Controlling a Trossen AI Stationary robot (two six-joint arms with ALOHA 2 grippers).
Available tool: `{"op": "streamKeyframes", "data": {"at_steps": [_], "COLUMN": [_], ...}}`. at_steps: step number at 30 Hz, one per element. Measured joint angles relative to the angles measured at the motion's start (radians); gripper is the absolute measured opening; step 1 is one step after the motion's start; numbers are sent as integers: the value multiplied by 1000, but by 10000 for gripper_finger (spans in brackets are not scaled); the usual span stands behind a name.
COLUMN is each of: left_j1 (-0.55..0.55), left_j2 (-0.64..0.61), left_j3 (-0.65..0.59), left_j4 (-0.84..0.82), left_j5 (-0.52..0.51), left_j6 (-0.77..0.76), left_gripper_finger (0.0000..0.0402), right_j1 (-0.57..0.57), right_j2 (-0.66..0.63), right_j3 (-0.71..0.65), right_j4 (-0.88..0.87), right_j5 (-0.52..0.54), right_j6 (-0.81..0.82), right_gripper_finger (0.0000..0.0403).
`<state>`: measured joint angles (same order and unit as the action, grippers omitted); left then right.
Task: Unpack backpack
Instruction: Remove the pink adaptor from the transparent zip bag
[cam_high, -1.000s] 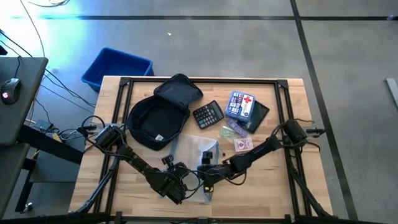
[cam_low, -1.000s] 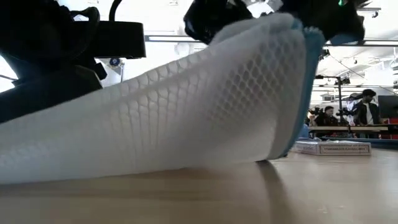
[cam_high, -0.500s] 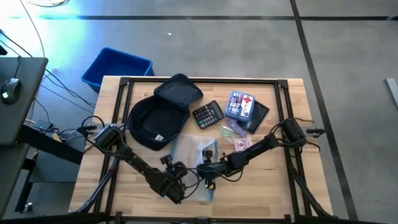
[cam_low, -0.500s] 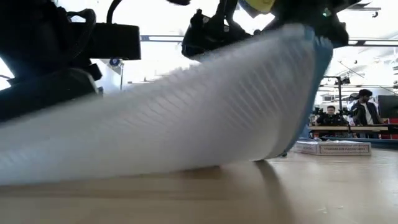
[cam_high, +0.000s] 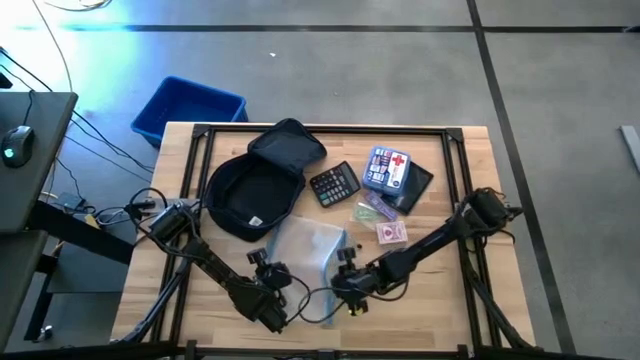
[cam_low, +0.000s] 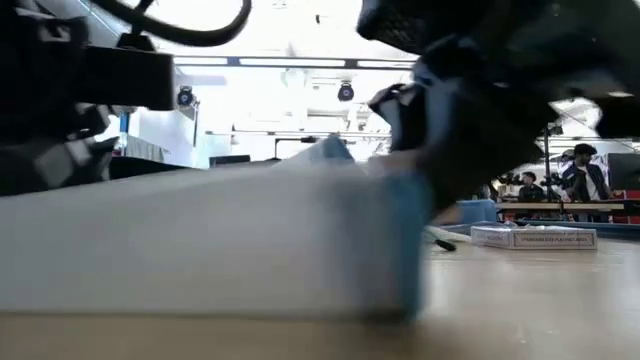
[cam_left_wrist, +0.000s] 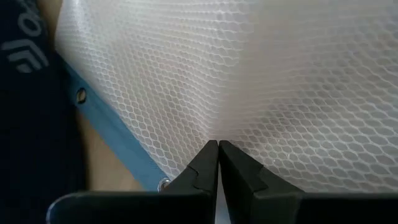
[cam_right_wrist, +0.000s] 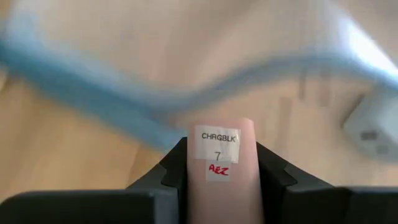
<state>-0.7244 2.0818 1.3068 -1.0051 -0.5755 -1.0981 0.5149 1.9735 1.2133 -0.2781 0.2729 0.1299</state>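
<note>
The dark navy backpack lies open on its back at the table's far left, touched by neither gripper. Beside it, toward the near edge, lies a white mesh pouch with blue edging. My left gripper is at the pouch's near left corner, shut on the mesh. My right gripper hovers just off the pouch's near right edge, shut on a small pale pink block with a white label. My left gripper pinches the pouch's white mesh between its two fingertips, slanting down from the table's near left. Creases in the mesh run toward the tips. The pouch lies on the table. My right gripper pinches the pink block's two sides between its fingers, slanting down from the table's right. The block's labelled end sticks out past the fingertips, clear of the table and the pouch.
At the far right lie a calculator, a blue first-aid kit on a dark flat item, a small green and purple packet and a card pack. A blue bin stands on the floor beyond the table's far left corner.
My right gripper has drawn back from the pouch's mouth toward the near right, rising and turning. My left gripper has shifted a little toward the table's left. The pouch's raised end has sunk and now lies lower.
</note>
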Motion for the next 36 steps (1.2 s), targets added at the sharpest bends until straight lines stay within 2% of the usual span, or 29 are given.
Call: {"op": "streamKeyframes", "data": {"at_steps": [5,10,13,16,19,23,26,29,33,36], "left_j1": [-17,-24,-31,-37,-37,-37,-35,-35,-33,-33], "left_j2": [0,0,0,0,0,0,0,0,0,-1], "left_j3": [0,0,0,2,2,2,3,3,3,3], "left_j4": [-16,-33,-37,-39,-37,-22,-8,5,11,12], "left_j5": [0,2,-1,-1,-2,-5,-9,-15,-19,-18], "left_j6": [0,24,27,14,8,8,9,9,12,11], "left_gripper_finger": [0,0,0,0,0,0,0,0,0,0], "right_j1": [34,60,69,31,-90,-283,-402,-490,-565,-578], "right_j2": [-37,-133,-220,-329,-422,-455,-432,-423,-423,-425], "right_j3": [1,-1,-22,-102,-222,-363,-427,-459,-470,-470], "right_j4": [-221,-433,-418,-276,-71,173,254,254,241,241], "right_j5": [10,212,330,425,410,306,270,275,239,191], "right_j6": [99,236,244,174,121,146,189,245,309,297], "right_gripper_finger": [89,89,89,89,89,89,89,96,180,243]}}
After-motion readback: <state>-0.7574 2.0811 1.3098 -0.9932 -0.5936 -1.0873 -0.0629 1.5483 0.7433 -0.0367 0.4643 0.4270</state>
